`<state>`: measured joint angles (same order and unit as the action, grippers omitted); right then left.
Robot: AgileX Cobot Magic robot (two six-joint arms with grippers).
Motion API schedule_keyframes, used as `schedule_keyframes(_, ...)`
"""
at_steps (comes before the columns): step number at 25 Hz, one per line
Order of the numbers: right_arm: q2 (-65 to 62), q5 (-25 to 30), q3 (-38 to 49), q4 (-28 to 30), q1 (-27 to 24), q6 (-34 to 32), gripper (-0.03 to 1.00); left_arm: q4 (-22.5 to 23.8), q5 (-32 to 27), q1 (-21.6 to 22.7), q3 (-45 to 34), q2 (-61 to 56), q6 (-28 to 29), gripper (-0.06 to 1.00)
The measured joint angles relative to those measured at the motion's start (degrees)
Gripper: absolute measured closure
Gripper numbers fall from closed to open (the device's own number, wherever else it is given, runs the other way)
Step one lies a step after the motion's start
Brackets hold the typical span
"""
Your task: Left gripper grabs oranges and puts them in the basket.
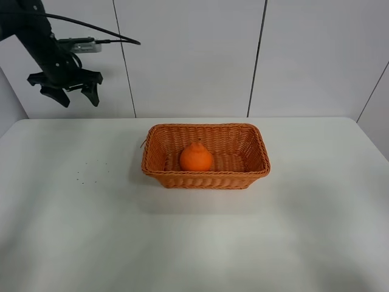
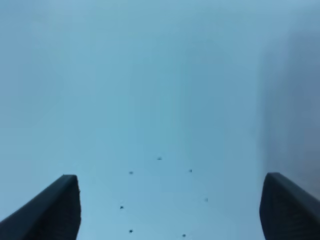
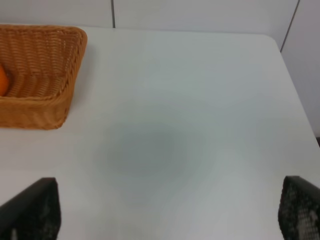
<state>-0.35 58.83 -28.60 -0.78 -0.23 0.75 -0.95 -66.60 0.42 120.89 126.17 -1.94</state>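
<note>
The left gripper (image 1: pixel 79 99) hangs high, well off to the left of the basket (image 1: pixel 206 179), black fingers spread wide and empty; the right gripper (image 3: pixel 165 215) hovers clear of the basket, jaws likewise apart

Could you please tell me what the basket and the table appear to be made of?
The basket looks like woven wicker or rattan, orange-brown and matte: interlaced strands and a braided rim show. The table seems a smooth white laminate or painted board, with a soft sheen; its core cannot be told.
</note>
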Motion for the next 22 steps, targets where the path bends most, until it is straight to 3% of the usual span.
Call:
schedule_keyframes(9, 0.0, 0.0, 0.0, 0.0, 0.0, 0.0, 0.27, -1.8, -0.8, 0.9, -4.5, -5.4, 0.0, 0.11)
schedule_keyframes(22, 0.0, 0.0, 0.0, 0.0, 0.0, 0.0, 0.27, -1.8, -1.4, 0.9, -33.4, -38.5, -0.1, 0.11)
